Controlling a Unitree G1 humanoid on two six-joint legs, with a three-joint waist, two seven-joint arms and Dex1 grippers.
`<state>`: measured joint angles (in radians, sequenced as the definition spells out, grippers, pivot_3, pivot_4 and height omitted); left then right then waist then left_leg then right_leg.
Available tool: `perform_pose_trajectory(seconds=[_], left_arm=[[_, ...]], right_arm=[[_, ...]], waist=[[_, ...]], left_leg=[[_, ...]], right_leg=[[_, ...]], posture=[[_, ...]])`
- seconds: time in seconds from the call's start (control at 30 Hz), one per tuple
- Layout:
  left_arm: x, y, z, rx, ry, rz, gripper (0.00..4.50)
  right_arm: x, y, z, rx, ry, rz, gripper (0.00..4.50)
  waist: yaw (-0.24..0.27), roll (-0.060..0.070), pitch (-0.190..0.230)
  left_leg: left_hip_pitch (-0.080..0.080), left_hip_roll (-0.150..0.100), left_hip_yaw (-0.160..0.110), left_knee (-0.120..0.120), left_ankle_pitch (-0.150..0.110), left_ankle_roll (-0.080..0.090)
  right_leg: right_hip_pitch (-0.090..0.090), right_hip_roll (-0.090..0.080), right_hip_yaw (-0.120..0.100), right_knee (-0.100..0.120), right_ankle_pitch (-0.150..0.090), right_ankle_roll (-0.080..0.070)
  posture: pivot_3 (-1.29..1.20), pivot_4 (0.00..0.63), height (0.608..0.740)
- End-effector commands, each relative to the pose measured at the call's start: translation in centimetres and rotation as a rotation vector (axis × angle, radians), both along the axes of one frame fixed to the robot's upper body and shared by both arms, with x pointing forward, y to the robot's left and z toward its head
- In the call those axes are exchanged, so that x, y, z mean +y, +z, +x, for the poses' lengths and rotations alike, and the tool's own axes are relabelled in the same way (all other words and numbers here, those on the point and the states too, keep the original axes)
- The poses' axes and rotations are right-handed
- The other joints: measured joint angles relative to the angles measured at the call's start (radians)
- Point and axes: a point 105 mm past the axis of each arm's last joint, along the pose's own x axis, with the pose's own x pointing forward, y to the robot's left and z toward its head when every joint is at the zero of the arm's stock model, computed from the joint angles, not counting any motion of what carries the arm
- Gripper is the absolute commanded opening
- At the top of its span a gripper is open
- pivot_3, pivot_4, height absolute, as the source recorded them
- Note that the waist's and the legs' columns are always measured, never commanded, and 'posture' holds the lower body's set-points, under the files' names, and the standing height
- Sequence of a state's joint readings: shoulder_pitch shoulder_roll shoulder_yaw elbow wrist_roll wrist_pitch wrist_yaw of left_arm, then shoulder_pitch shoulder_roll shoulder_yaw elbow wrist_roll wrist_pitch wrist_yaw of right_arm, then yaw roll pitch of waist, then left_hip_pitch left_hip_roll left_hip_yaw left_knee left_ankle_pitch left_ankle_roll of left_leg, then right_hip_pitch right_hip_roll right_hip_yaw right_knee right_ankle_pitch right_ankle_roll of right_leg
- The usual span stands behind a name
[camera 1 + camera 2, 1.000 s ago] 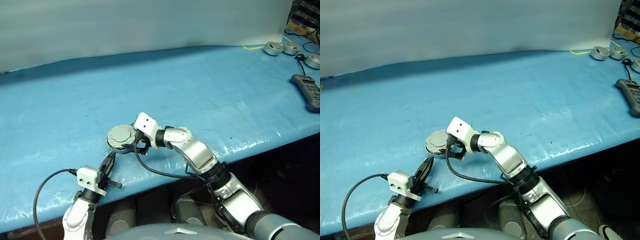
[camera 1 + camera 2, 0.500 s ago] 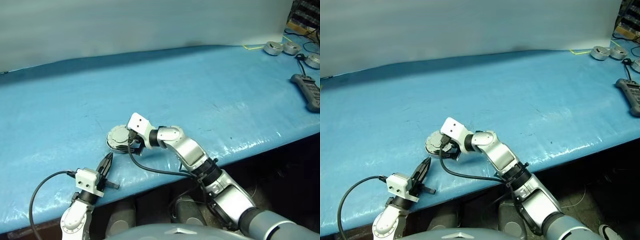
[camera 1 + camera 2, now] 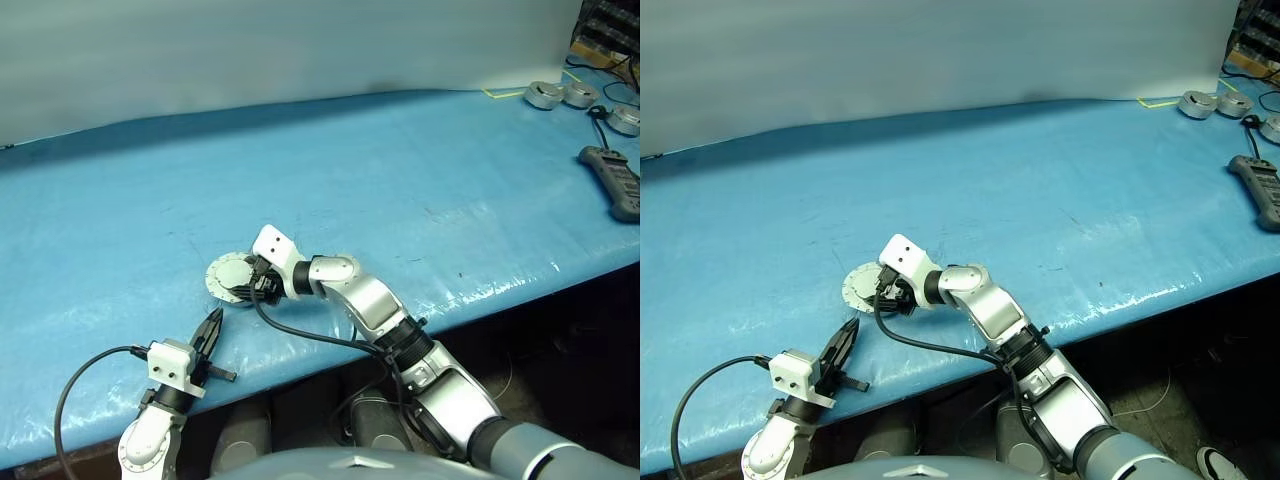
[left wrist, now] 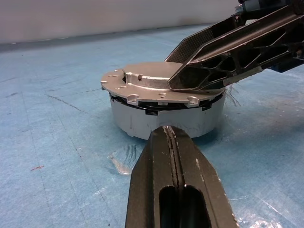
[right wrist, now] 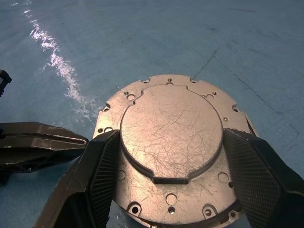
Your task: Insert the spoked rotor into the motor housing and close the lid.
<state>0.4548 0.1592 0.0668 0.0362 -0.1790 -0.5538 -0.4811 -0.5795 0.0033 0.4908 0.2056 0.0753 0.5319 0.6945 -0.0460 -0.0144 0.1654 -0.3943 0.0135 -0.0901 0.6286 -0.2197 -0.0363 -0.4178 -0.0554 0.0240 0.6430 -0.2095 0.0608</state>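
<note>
The motor housing (image 4: 166,118), a silver-grey puck, stands on the blue table near its front edge. The lid (image 5: 171,128) lies flat on top of it, plain silver face up. My right gripper (image 5: 171,137) reaches in from the right. Its two black fingers (image 4: 213,57) lie over the lid's flange and press the raised centre plate from both sides. My left gripper (image 3: 212,322) is shut with nothing in it. It points at the housing from just in front, a short way off. The spoked rotor is out of view.
Silver pucks (image 3: 545,95) and a black handheld device (image 3: 612,180) lie at the table's far right end. The table's front edge (image 3: 300,360) runs just behind my left gripper. Bare blue surface spreads behind and to the left of the housing.
The right gripper's fingers have drawn in against the lid. The lid now lies flatter and lower on the housing. The left gripper has stayed put and shut.
</note>
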Motion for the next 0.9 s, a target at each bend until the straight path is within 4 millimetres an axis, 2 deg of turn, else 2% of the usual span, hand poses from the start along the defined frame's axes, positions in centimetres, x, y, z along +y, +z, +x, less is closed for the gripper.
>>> perform_pose_trajectory(seconds=[0.03,0.2,0.43,0.9], left_arm=[[0.0,0.7,0.0,-0.037,0.003,-0.006,0.0],[0.0,0.6,0.0,-0.034,0.006,-0.008,0.0],[-0.1,0.5,0.0,-0.027,0.001,-0.017,0.0],[-0.4,0.4,0.1,-0.023,-0.008,-0.022,0.0]], right_arm=[[0.2,0.8,0.0,-0.068,0.005,0.012,3.06],[0.3,1.4,-0.3,-0.131,0.022,-0.004,3.06],[0.1,3.2,-0.1,-0.168,0.018,0.009,3.06],[-0.5,2.8,0.5,-0.146,0.013,-0.061,3.06]], waist=[[0.0,0.0,0.0],[-0.001,0.0,0.0],[-0.001,0.0,0.0],[-0.004,0.0,0.0]], left_leg=[[0.0,0.0,0.0,0.0,0.0,0.0],[0.0,0.0,0.0,0.0,0.0,0.0],[0.0,0.0,0.0,0.0,0.0,0.0],[-0.001,0.0,0.0,0.0,0.0,0.0]], right_leg=[[0.0,0.0,0.0,0.0,0.0,0.0],[0.0,0.0,0.0,0.0,0.0,0.0],[-0.001,0.0,0.0,0.0,0.0,0.0],[-0.001,0.0,0.0,0.0,0.0,0.0]], posture=[[0.0,0.15,0.74],[0.0,0.15,0.74],[0.0,0.15,0.74],[0.0,0.15,0.74]])
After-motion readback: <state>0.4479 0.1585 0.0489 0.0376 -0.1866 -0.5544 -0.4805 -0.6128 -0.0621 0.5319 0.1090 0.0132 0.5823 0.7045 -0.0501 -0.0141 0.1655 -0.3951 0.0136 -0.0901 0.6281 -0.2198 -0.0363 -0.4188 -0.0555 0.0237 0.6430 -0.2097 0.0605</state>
